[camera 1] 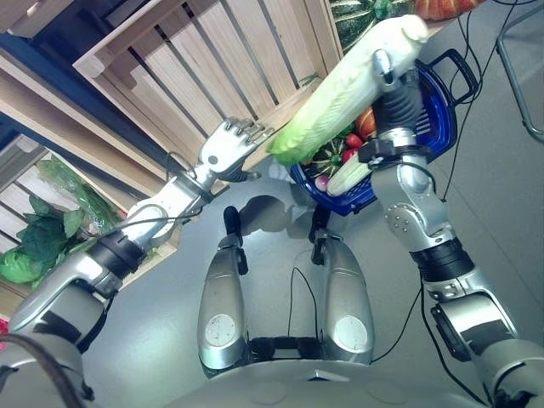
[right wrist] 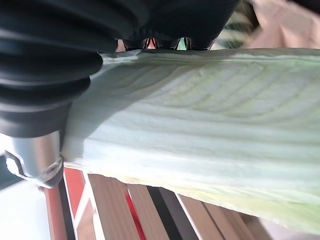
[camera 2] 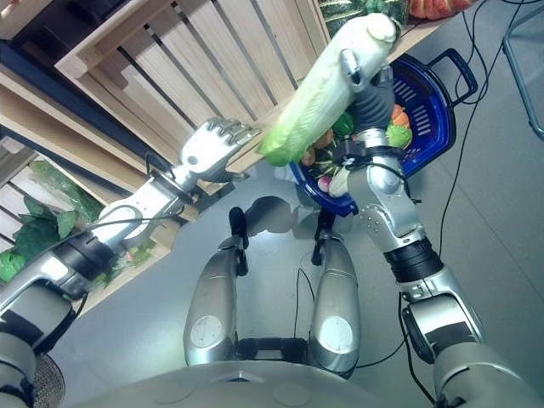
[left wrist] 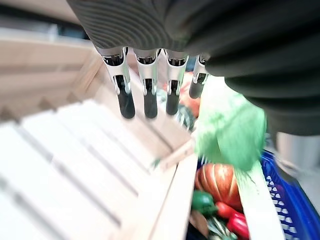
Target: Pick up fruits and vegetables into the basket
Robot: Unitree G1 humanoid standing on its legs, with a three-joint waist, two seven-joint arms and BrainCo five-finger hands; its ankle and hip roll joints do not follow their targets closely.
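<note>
A long pale green napa cabbage (camera 1: 348, 85) is held up in the air by my right hand (camera 1: 393, 70), whose fingers are curled round its white stalk end. In the right wrist view the cabbage (right wrist: 200, 145) lies across my palm. The cabbage's leafy end hangs over the near rim of the blue basket (camera 1: 438, 127), which holds a pumpkin (left wrist: 220, 182), red peppers (camera 1: 353, 140) and other vegetables. My left hand (camera 1: 228, 149) hovers by the edge of a wooden crate (camera 1: 212, 68), its fingers (left wrist: 147, 92) straight and holding nothing.
Slatted wooden crates (camera 2: 170, 59) run along the shelf at the upper left. Leafy greens (camera 1: 38, 238) lie in a lower crate at the far left. More squash (camera 1: 357, 13) sit on the shelf behind the basket. Grey floor (camera 1: 501, 212) lies to the right.
</note>
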